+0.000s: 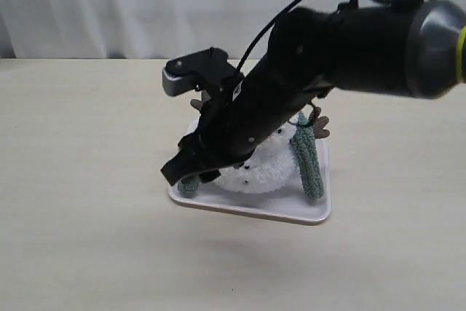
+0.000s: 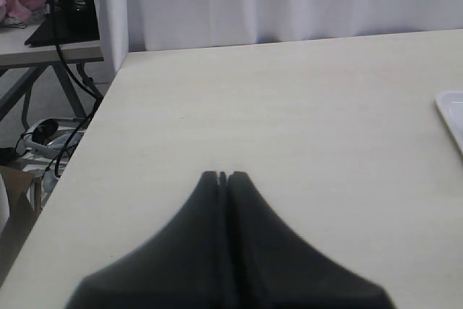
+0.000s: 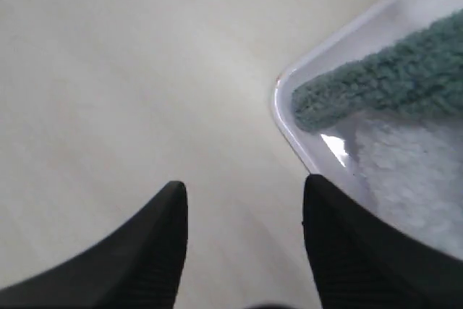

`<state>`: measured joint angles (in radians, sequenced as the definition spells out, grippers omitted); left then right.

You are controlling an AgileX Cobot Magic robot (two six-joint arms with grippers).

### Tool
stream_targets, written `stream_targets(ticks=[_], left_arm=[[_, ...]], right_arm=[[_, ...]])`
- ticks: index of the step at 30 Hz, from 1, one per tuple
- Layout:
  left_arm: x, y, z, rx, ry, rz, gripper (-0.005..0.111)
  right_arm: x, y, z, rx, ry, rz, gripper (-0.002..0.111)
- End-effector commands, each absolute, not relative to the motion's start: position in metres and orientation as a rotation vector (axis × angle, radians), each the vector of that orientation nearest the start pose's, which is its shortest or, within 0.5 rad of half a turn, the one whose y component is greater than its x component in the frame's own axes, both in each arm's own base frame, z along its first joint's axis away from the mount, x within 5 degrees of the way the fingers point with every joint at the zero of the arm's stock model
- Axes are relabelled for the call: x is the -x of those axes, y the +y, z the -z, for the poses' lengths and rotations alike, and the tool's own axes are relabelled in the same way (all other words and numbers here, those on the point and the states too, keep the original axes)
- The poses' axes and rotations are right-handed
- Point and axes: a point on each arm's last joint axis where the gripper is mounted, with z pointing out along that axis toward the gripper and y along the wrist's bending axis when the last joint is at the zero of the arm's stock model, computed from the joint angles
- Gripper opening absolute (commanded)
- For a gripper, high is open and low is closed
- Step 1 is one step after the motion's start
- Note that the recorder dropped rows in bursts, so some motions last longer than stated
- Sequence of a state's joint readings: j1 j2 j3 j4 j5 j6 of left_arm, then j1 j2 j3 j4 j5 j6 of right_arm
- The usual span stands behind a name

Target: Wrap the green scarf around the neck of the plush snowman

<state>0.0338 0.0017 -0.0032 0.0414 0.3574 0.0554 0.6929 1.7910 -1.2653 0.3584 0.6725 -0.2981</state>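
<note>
The green scarf (image 1: 308, 158) lies with the plush snowman (image 1: 266, 170) on a white tray (image 1: 291, 216). The tray rests on the desk (image 1: 87, 180), well in from every desk edge that the exterior view shows. 1 stretch of the scarf runs down the snowman's right-hand side in that view, and its rounded end lies close to the tray's front right corner. The other rounded end lies in the tray's front left corner, just inside the rim. In the right wrist view this end rests against white fluff.

The snowman's white body fills the middle of the tray. A brown twig arm (image 1: 321, 126) sticks out behind the right stretch of scarf. The right arm (image 1: 284, 100) crosses in front of the head and the snowman's neck. How the scarf sits at the neck cannot be told.

The right tool (image 3: 242, 197) is well above the tray's front left corner. Its 2 fingers (image 3: 170, 215) are spread apart with only bare desk between them. 1 finger is over the desk beside the tray, and the other is above the tray's rim. The scarf end lies below them, untouched.

The left tool (image 2: 223, 176) is held well above bare desk, well apart from the snowman. Its fingers are pressed together with nothing between them. Only 1 corner of the tray shows at the side of its view. Beyond the desk's far corner there stand a second table (image 2: 51, 48) and loose cables (image 2: 43, 135) on the floor.
</note>
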Motion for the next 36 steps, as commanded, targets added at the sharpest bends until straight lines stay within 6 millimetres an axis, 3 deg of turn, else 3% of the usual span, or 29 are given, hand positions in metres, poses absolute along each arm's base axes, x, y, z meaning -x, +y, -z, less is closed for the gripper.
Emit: stream_targets(ticks=[1,2,9,13,22,31,36], left_arm=[[-0.053,0.003,-0.182,-0.040,1.830,-0.100,0.000],[-0.053,0.003,-0.182,-0.040,1.830,-0.100,0.000],[-0.053,0.003,-0.182,-0.040,1.830,-0.100,0.000],[-0.053,0.003,-0.182,-0.040,1.830,-0.100,0.000],[-0.053,0.003,-0.182,-0.040,1.830,-0.100,0.000],[-0.053,0.003,-0.182,-0.040,1.830,-0.100,0.000],[-0.053,0.003,-0.182,-0.040,1.830,-0.100,0.000]], right_arm=[[-0.269,0.262,-0.204,0.909,2.424,-0.498,0.060],[-0.270,0.261,-0.195,0.867,2.436,-0.495,0.065],[-0.292,0.270,-0.159,0.648,2.394,-0.490,0.065],[-0.289,0.271,-0.135,0.657,2.497,-0.476,0.065],[-0.295,0.275,-0.114,0.592,2.487,-0.471,0.065],[-0.281,0.300,-0.122,0.825,2.405,-0.467,0.065],[-0.269,0.308,-0.126,1.163,2.363,-0.430,0.060]])
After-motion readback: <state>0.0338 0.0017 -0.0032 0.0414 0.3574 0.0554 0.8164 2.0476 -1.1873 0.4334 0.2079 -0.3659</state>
